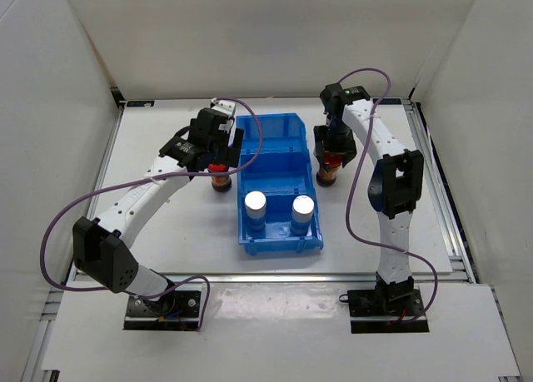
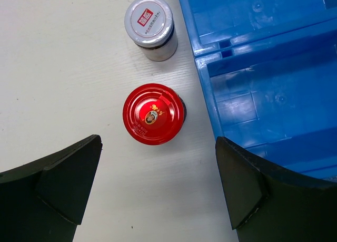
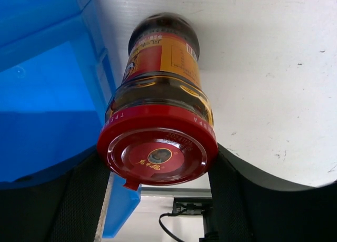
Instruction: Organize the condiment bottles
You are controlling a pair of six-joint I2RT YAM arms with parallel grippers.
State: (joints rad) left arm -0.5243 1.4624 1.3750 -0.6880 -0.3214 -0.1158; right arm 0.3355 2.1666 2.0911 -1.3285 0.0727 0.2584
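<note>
1. Now the right gripper (image 3: 158, 168) is clamping a red-capped bottle (image 3: 160, 68) just beside the blue bin (image 1: 275, 122); lifting it over the wall is probably coming next.
2. Meanwhile the left gripper (image 2: 158, 152) is hovering wide-spread above the second red-capped bottle (image 2: 154, 114).

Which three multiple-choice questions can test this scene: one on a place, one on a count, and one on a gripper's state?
1. Where do the two silver-topped bottles stand?
A. In the nearest compartment of the blue bin
B. Outside the bin, on its left
C. In the bin's farthest compartment

2. How many red-capped bottles are in view?
A. One
B. Two
C. Four

3. What is the state of the right gripper?
A. Open over the bin
B. Shut on a red-capped bottle
C. Open, far from any bottle

Answers:
1 A, because the top view shows both in the compartment nearest the arm bases.
2 B, because one stands left of the bin and one is right of it.
3 B, because its wrist view shows it clamping a bottle from both sides.
</note>
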